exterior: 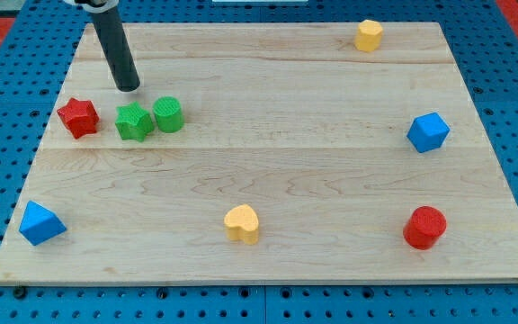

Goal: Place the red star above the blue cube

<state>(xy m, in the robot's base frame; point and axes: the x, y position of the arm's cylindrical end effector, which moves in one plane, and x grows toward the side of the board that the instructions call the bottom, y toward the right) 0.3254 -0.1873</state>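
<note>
The red star (78,117) lies at the view's left side of the wooden board (268,162). The blue cube (428,132) sits far across at the view's right. My tip (129,88) rests on the board just behind the green star (133,121), not touching it. The dark rod rises toward the view's top left.
A green cylinder (168,114) touches the green star's right side. A blue triangular block (40,223) is at bottom left, a yellow heart (242,223) at bottom centre, a red cylinder (424,227) at bottom right, a yellow hexagonal block (369,35) at top right.
</note>
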